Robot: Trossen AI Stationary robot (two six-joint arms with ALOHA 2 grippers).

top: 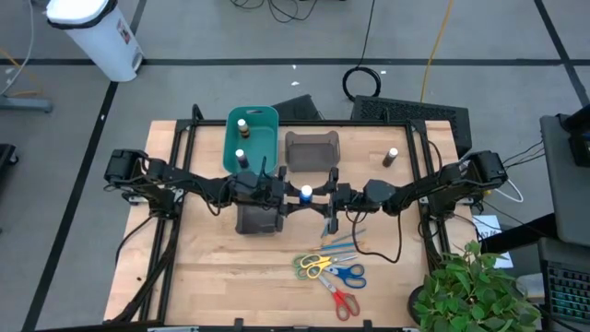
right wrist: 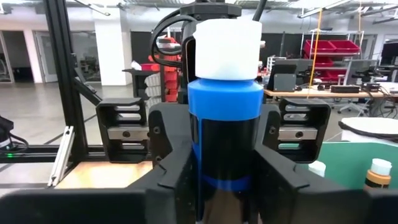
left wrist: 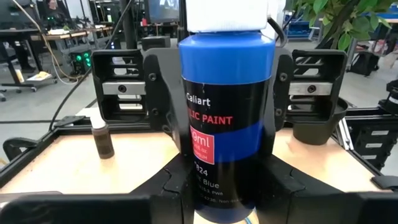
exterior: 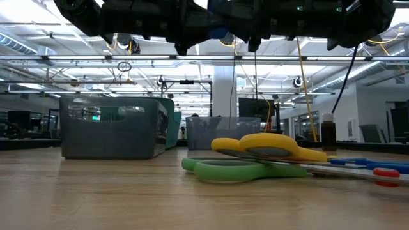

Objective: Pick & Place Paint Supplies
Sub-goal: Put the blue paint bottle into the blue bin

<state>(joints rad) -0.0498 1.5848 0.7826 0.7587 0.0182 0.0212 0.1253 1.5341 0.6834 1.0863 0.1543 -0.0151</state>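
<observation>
Where the 2 arms reach in from opposite sides and meet above the middle of the table [top: 212,277], the left gripper [top: 288,195] and the right gripper [top: 324,195] face each other with a blue paint bottle [top: 305,193] upright between them. In the left wrist view the left gripper's fingers [left wrist: 163,186] are clamped on the bottle's lower body. In the right wrist view the right gripper's fingers [right wrist: 177,174] are pressed to its sides, so both grippers grip the same bottle. Both forearms lie roughly level, raised above the tabletop. 2 paint bottles [top: 241,138] stand in the teal bin [top: 267,115]; 1 brown bottle [top: 391,158] stands alone on the table near the right arm. 4 scissors [top: 334,277] lie below the grippers, brushes [top: 339,242] just above them.
</observation>
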